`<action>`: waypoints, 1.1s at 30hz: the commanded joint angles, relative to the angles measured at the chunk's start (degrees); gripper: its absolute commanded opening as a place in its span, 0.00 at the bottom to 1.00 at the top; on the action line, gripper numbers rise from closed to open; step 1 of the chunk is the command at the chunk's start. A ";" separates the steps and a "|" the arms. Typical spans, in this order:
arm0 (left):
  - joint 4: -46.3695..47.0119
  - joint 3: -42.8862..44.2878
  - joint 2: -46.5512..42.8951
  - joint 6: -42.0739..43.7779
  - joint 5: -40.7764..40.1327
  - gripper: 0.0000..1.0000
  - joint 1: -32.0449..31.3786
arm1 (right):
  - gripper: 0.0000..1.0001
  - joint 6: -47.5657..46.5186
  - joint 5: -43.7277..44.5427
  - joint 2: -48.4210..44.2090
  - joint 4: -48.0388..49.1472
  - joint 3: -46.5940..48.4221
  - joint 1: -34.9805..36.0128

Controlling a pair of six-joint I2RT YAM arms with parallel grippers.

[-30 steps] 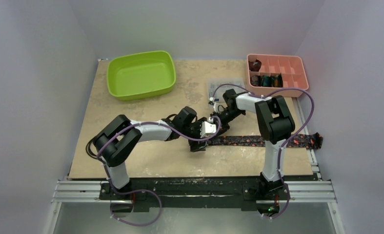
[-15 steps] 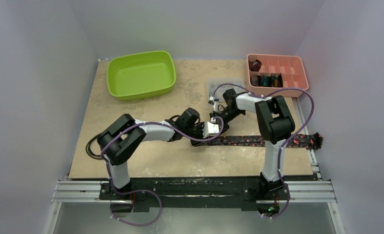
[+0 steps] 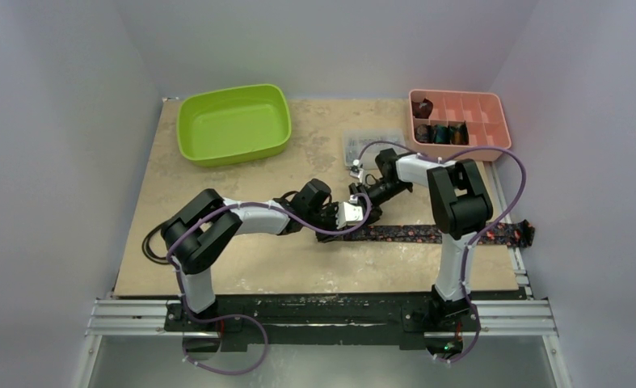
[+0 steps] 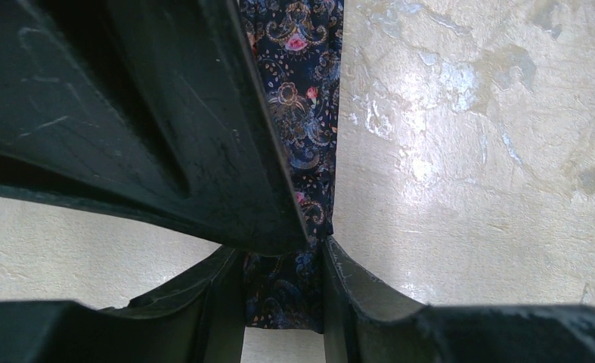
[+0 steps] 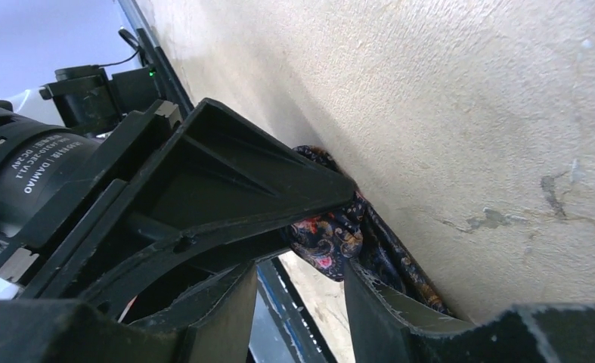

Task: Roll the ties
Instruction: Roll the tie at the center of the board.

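A dark tie (image 3: pixel 444 234) with red-pink floral dots lies flat along the table's near right, its far end hanging over the right edge. Its left end sits between my two grippers at mid-table. My left gripper (image 3: pixel 340 220) is shut on that end; in the left wrist view the patterned tie (image 4: pixel 302 113) fills the gap of the left gripper (image 4: pixel 281 261). My right gripper (image 3: pixel 359 196) stands just behind it. In the right wrist view the right gripper (image 5: pixel 298 272) is open, with the bunched tie end (image 5: pixel 328 238) just beyond its tips.
A pink divided tray (image 3: pixel 500 113) at the back right holds several small rolled ties (image 3: pixel 442 132). A clear plastic box (image 3: pixel 371 145) lies left of it. A lime green bin (image 3: pixel 233 123) stands at the back left. Purple cables loop over both arms.
My left gripper has closed onto the tie's end after shifting slightly back. My right gripper, shut a second ago, has opened partway.
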 commanded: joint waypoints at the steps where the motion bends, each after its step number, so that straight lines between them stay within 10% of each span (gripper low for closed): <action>1: -2.42 -0.84 1.25 0.70 -2.45 0.35 -0.40 | 0.46 -1.38 -1.31 -0.07 -1.60 -0.79 0.23; 17: -2.69 -0.99 1.14 0.65 -2.45 0.37 -0.51 | 0.45 1.79 0.94 1.28 3.99 -1.77 0.79; 21: -3.47 -0.89 0.97 1.14 -2.00 0.37 -0.47 | 0.59 2.19 2.94 0.89 4.61 -1.61 0.63; 29: -3.84 0.05 2.13 1.66 -2.49 0.37 -0.46 | 0.08 1.73 1.69 -1.15 4.00 -1.05 0.63; 33: -3.61 0.38 2.69 0.90 -2.55 0.37 -0.51 | 0.00 -0.08 2.87 -1.39 1.71 -1.37 0.61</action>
